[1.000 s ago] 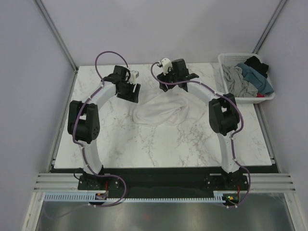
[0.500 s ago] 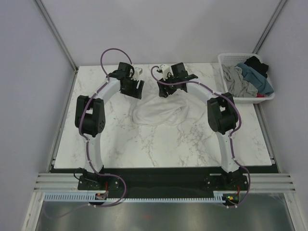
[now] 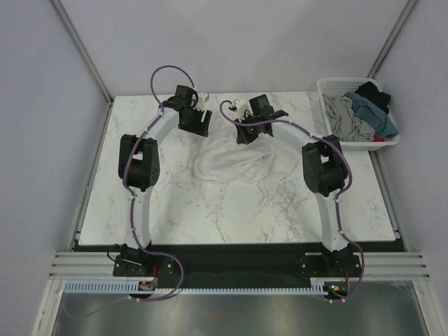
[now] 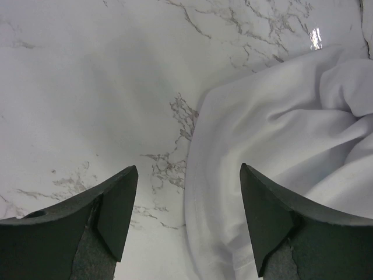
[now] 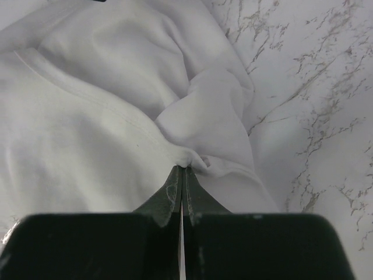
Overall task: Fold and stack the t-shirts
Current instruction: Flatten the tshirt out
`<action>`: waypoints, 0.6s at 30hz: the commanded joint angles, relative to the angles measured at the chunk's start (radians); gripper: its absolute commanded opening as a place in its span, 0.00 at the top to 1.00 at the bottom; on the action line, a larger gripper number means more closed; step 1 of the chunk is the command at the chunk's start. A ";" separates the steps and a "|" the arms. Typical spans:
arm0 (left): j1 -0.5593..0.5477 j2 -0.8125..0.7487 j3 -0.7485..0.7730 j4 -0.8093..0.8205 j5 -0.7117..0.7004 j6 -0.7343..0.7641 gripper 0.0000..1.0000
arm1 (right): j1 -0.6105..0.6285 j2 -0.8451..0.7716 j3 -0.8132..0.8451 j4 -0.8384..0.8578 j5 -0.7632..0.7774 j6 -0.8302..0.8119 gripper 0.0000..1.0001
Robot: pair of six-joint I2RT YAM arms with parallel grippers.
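Note:
A white t-shirt (image 3: pixel 234 159) lies crumpled on the marble table, toward the back middle. My right gripper (image 3: pixel 243 137) sits at its far edge, shut on a pinch of the white fabric (image 5: pixel 195 160) by a hem seam. At the shirt's far left corner my left gripper (image 3: pixel 198 128) hovers open; the shirt's edge (image 4: pixel 201 192) lies between its fingers without touching them. Grey (image 3: pixel 343 115), teal-blue (image 3: pixel 365 105) and black (image 3: pixel 373 92) t-shirts are piled in the basket.
A white lattice basket (image 3: pixel 326 89) stands at the back right corner, on the marble slab. Bare marble table (image 3: pixel 231 210) spreads in front of the shirt and to its left. Grey walls enclose the back and sides.
My right gripper has shut on the shirt's far edge. My left arm has swung right and back, bringing its open gripper to the shirt's far left corner.

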 commanded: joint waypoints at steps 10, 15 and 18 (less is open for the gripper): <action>0.005 0.095 0.123 -0.015 0.106 -0.001 0.31 | 0.145 -0.315 -0.154 -0.061 -0.022 0.005 1.00; 0.005 0.120 0.126 -0.020 0.166 -0.011 0.35 | 0.196 -0.388 -0.235 -0.075 -0.031 0.022 1.00; 0.005 0.139 0.138 -0.023 0.189 -0.012 0.37 | 0.202 -0.405 -0.260 -0.076 -0.027 0.030 1.00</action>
